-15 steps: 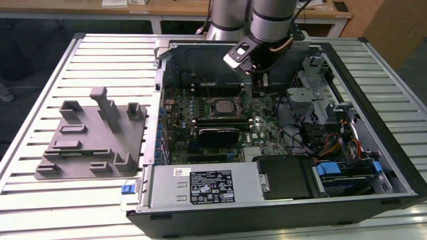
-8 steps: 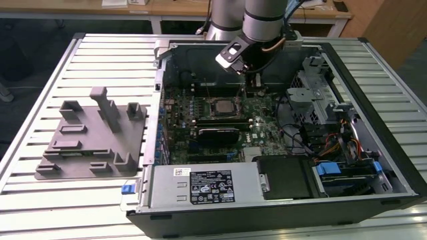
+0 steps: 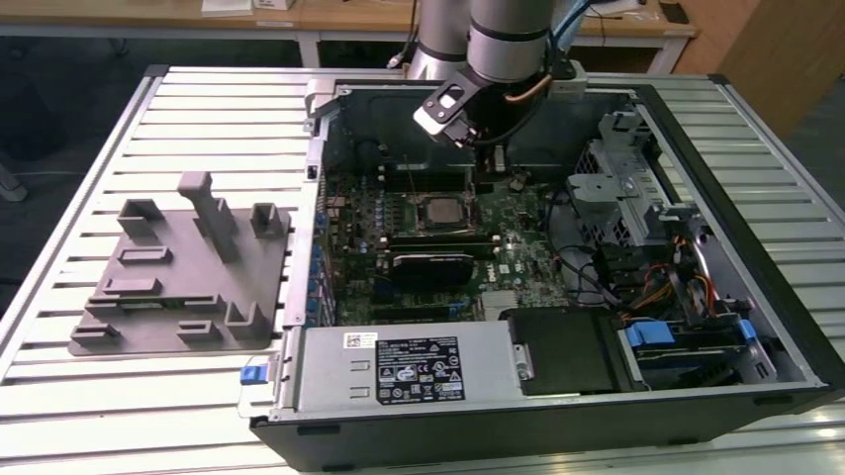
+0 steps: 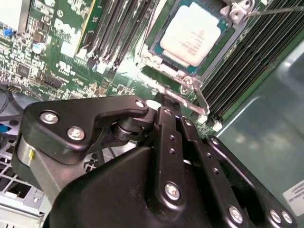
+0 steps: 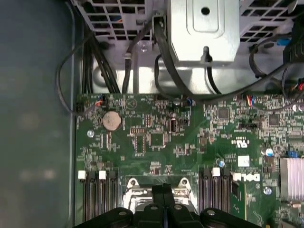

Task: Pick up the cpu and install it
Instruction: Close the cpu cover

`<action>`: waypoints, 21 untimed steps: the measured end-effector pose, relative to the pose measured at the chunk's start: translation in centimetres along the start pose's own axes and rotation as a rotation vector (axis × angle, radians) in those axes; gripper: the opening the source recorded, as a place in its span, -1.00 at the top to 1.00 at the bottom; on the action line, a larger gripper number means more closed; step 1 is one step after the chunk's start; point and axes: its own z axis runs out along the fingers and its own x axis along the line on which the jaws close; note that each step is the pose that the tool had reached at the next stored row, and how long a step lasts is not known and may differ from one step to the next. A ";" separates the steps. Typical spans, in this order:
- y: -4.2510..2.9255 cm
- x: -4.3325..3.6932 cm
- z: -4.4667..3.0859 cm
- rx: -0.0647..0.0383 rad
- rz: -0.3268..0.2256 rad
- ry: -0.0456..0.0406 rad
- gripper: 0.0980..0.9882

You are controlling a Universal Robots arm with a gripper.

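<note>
Green motherboard, flat silvery cpu socketed

Slatted metal table, wooden desk behind

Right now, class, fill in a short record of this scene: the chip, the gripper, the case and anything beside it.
cpu: small flat square cpu with silvery-white metal top, lying in the square metal-framed socket on the green motherboard
gripper: black gripper, shut, nothing held, above the board by the socket
case: open black computer case on the slatted metal table
tray: grey plastic tray with upright blocks, at the exterior view's left of the case
</note>
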 end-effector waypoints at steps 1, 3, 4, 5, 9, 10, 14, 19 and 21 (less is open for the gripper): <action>-0.14 0.00 -0.01 0.000 0.000 -0.0001 0.98; -0.47 -0.01 -0.02 0.000 0.000 -0.0002 0.98; -0.65 -0.01 -0.03 0.000 0.000 -0.0002 0.98; -0.85 -0.02 -0.04 0.000 0.000 -0.0002 0.98; -1.88 -0.04 -0.02 0.000 0.000 0.0000 0.98; -2.13 -0.05 0.02 0.000 0.000 -0.0001 0.98; -2.81 -0.06 0.39 0.001 0.000 -0.0002 0.98; -3.42 -0.15 1.00 0.007 0.000 -0.0007 0.98; -3.66 -0.20 1.24 0.009 0.000 -0.0008 0.98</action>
